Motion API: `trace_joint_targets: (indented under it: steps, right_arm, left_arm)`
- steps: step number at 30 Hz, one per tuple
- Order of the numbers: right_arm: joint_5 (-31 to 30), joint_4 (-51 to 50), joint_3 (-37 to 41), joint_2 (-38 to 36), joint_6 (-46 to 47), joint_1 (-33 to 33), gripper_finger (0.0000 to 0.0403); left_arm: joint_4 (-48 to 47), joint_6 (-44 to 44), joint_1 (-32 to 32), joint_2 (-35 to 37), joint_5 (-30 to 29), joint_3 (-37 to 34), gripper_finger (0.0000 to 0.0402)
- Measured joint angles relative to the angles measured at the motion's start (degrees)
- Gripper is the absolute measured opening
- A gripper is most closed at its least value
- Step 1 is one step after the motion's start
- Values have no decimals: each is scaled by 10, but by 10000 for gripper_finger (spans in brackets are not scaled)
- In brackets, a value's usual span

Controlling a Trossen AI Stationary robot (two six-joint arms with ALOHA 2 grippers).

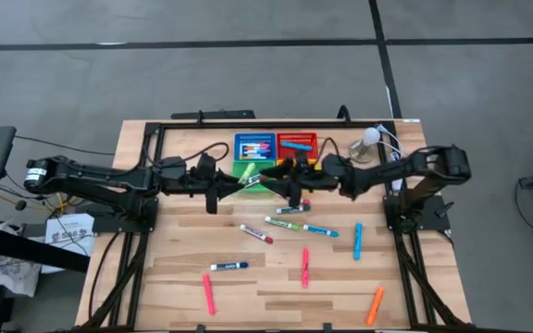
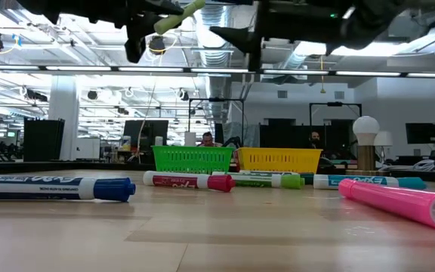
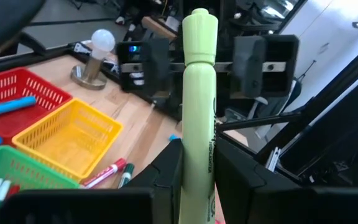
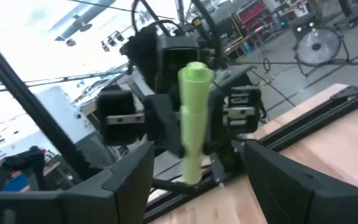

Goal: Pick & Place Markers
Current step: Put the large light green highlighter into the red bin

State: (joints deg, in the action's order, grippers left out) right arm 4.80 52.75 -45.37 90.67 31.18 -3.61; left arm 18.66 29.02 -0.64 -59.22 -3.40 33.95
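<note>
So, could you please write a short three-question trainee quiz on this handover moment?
1. True or false: the left claw is clamped on the light green marker.
2. The right claw is: A) open, B) shut on the marker.
3. Which basket holds a blue marker: yellow basket or red basket?

Key: 1 true; 2 A; 3 red basket.

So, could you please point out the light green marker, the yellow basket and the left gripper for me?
light green marker point(image 3: 199, 93): left wrist view, middle of its barrel.
yellow basket point(image 3: 73, 134): left wrist view, its mesh wall.
left gripper point(image 3: 199, 171): left wrist view, between its fingertips, shut on the marker.
</note>
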Motion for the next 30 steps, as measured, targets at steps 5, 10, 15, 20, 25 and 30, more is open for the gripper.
trace_joint_targets:
  steps: [5, 10, 15, 20, 25, 30]
  right_arm:
    - [32, -2, -51, 48, -2, -19, 240]
    - [65, -2, -102, 91, -2, -24, 240]
    - [90, -7, -137, 118, -2, -30, 240]
    - [88, -22, -143, 118, -12, -34, 237]
    - [88, -21, -143, 113, -12, -40, 201]
    - [89, -21, -143, 113, -18, -39, 125]
  left_arm:
    - [17, 1, 0, -1, -6, 0, 69]
    - [18, 2, 0, -1, -11, 0, 69]
    - [19, 4, 0, -1, -12, 0, 69]
    - [20, 5, 0, -1, -13, 0, 69]
    - [19, 5, 0, -1, -15, 0, 69]
    - [18, 15, 0, -6, -16, 0, 69]
